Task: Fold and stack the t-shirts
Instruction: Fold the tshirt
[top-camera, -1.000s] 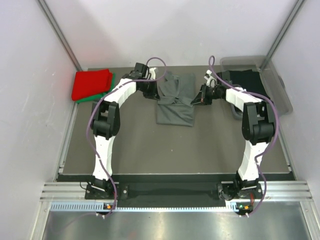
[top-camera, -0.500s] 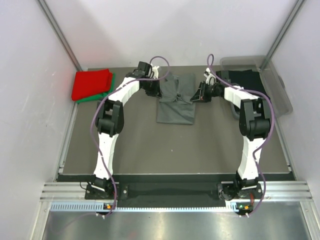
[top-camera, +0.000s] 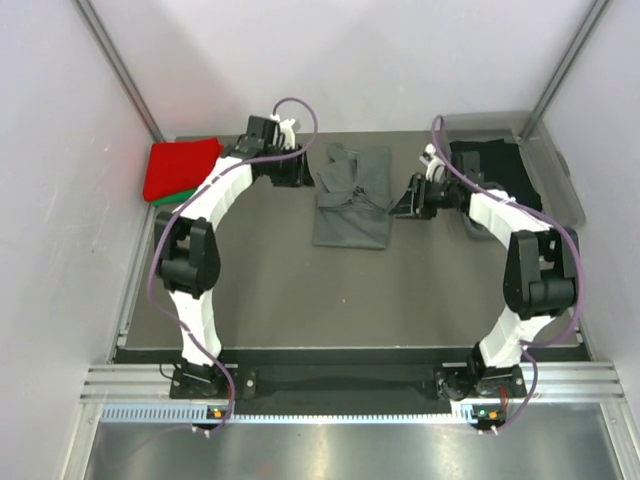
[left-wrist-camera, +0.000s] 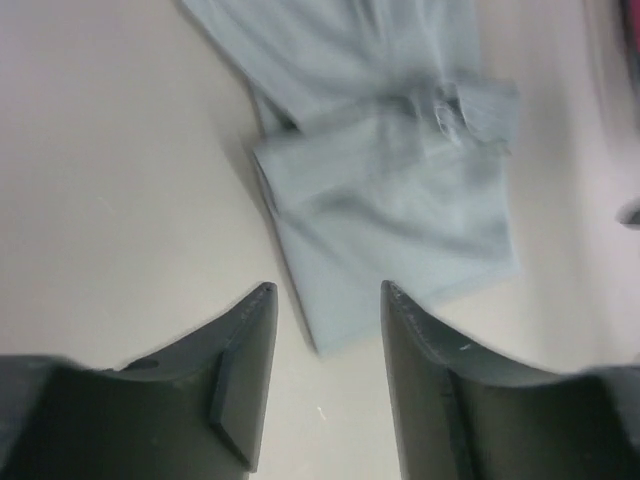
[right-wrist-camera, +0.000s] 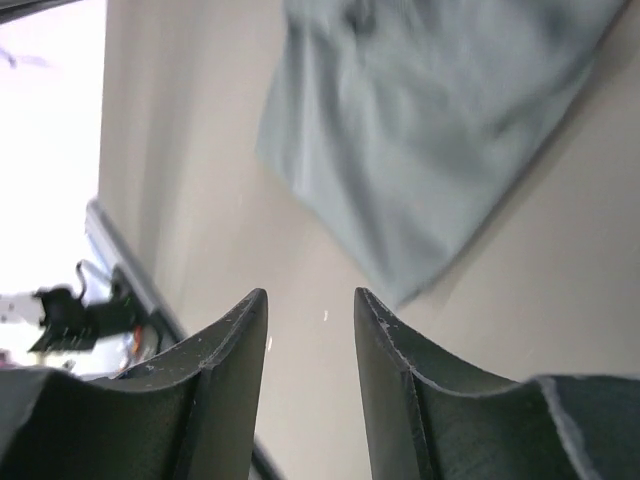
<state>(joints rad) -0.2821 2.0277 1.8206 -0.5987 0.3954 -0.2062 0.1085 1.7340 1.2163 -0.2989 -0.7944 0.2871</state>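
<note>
The dark grey t-shirt (top-camera: 352, 195) lies partly folded at the back middle of the table, its sleeves gathered over the body. In the left wrist view it (left-wrist-camera: 390, 150) spreads ahead of the fingers. My left gripper (top-camera: 300, 172) hangs just left of its upper edge, open and holding nothing (left-wrist-camera: 328, 300). My right gripper (top-camera: 402, 203) is just right of the shirt, open and holding nothing (right-wrist-camera: 310, 300), with the shirt's corner (right-wrist-camera: 440, 120) ahead of it. A folded red t-shirt (top-camera: 180, 167) rests on a green one (top-camera: 168, 198) at the back left. A black t-shirt (top-camera: 495, 168) lies in the tub.
A clear plastic tub (top-camera: 563, 195) stands at the back right corner. White walls and slanted metal posts close in the table on three sides. The dark mat (top-camera: 330, 290) stretches from the shirt to the arm bases.
Both grippers have opened and let go of the dark grey t-shirt. The left one drew back to the left, the right one to the right, and the shirt now lies free.
</note>
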